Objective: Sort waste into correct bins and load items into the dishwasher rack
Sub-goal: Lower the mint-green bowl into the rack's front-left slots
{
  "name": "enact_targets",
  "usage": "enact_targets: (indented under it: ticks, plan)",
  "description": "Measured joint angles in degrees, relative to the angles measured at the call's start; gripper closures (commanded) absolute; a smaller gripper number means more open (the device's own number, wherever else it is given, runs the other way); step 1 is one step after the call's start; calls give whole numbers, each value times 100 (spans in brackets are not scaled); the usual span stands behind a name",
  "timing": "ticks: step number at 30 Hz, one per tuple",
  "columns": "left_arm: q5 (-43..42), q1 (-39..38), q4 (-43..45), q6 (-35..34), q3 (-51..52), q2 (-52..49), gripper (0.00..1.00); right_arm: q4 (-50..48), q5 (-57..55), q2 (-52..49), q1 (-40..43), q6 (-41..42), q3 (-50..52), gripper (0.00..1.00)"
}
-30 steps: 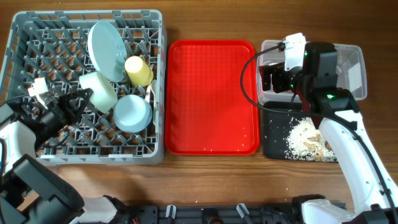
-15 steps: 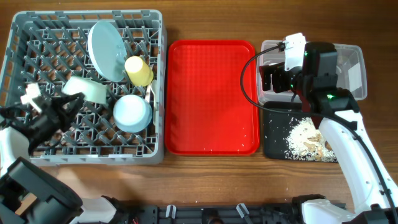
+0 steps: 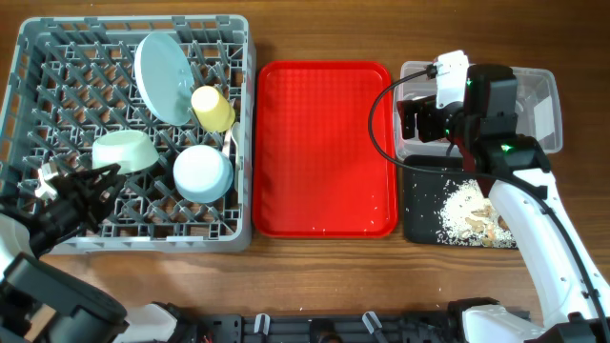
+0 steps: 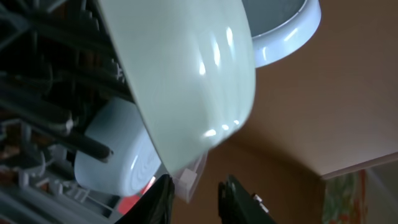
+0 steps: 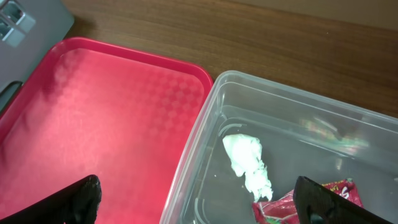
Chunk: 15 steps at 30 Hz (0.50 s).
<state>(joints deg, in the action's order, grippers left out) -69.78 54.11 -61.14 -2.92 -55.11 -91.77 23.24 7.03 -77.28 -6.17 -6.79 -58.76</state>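
Left gripper [image 3: 105, 176] fingers a little apart, nothing between them, pale green bowl [image 3: 124, 151] just at its one o'clock in the grey rack [image 3: 57, 57], right gripper [image 3: 419, 119] spread wide and empty over the clear tub [image 3: 543, 86], tissue [image 5: 249, 163] and red wrapper [image 5: 292, 205] inside, black tray [image 3: 419, 205] at the tub's six o'clock.
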Motion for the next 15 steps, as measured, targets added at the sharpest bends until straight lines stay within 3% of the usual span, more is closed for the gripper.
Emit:
enact_targets:
  ticks: [7,10,15]
  plan:
    - [-109,7,-1425,-48,4,931,71,-2,0,0,0,0,0,0]
    - [-376,7,-1558,-46,4,1412,73,2,0,0,0,2,0,0]
    - [-409,7,-1429,-46,0,2308,66,2,0,0,0,0,0,0]
